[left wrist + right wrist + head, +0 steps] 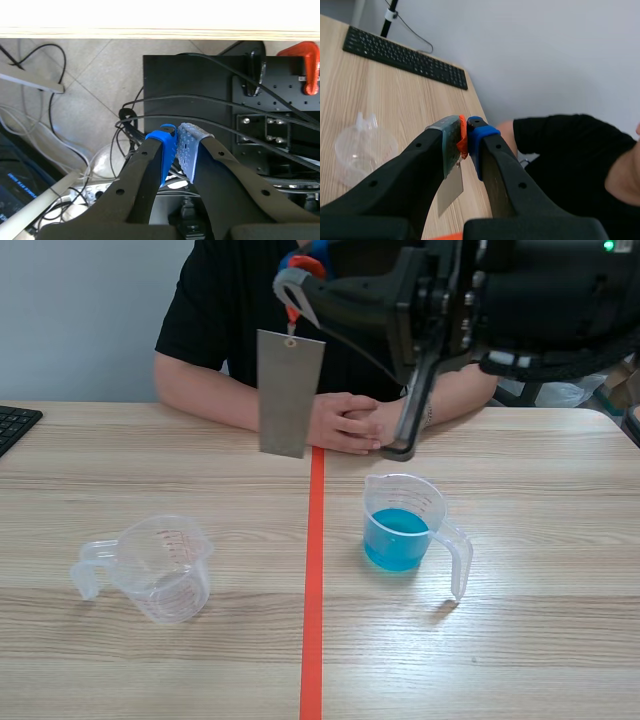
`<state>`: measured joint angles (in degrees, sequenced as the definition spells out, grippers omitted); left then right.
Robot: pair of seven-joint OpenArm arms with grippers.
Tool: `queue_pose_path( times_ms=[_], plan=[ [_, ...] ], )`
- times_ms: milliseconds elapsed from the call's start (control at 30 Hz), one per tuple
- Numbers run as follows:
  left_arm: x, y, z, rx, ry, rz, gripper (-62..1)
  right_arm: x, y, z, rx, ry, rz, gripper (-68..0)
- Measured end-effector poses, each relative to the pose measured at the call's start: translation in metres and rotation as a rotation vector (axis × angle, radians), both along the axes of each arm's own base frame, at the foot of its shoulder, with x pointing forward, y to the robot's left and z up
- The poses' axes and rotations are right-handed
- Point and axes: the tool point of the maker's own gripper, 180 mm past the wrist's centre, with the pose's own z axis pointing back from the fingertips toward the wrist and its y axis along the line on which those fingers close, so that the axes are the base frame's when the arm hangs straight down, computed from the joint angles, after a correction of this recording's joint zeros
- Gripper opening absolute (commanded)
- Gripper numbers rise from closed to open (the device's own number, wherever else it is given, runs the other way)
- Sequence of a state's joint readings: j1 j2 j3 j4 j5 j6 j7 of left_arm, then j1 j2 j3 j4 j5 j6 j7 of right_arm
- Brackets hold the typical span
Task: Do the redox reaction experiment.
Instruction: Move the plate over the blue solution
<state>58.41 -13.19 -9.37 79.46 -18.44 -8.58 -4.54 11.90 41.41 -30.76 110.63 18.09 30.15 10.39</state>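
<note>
A grey metal plate (290, 392) hangs upright in the air above the red tape line, near the table's far side. It hangs from an orange tab (292, 312), and my right gripper (297, 280) is shut on that tab, high over the table. In the right wrist view the tab (463, 141) is pinched in the right gripper (465, 137) with the plate (451, 192) dangling under it. A measuring cup of blue liquid (400, 530) stands right of the tape; an empty clear cup (160, 568) stands to its left. My left gripper (176, 145) is shut on nothing, below the table's edge.
A person sits across the table with clasped hands (350, 422) just behind the hanging plate. A black keyboard (15, 425) lies at the far left edge. Cables and a black stand (200, 90) lie on the floor under the left gripper.
</note>
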Motion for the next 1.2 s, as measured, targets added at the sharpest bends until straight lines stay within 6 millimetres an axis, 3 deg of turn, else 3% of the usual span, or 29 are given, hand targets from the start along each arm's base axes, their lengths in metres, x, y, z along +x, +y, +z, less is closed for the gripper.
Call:
queue_pose_path(
  times_ms=[267, 567, 1200],
  plan=[
    [0.0, 0.0, 0.0, 0.0, 0.0, 0.0, -55.8, 0.015, -0.052, -0.005, -0.07, 0.015, -0.127, -66.0],
    [0.0, 0.0, 0.0, 0.0, 0.0, 0.0, -55.8, 0.019, -0.091, -0.012, -0.114, 0.039, -0.229, -66.0],
    [0.002, 0.0, 0.002, 0.0, -0.015, 0.001, -55.8, 0.013, -0.094, -0.019, -0.129, 0.094, -0.198, -66.0]
  ],
)
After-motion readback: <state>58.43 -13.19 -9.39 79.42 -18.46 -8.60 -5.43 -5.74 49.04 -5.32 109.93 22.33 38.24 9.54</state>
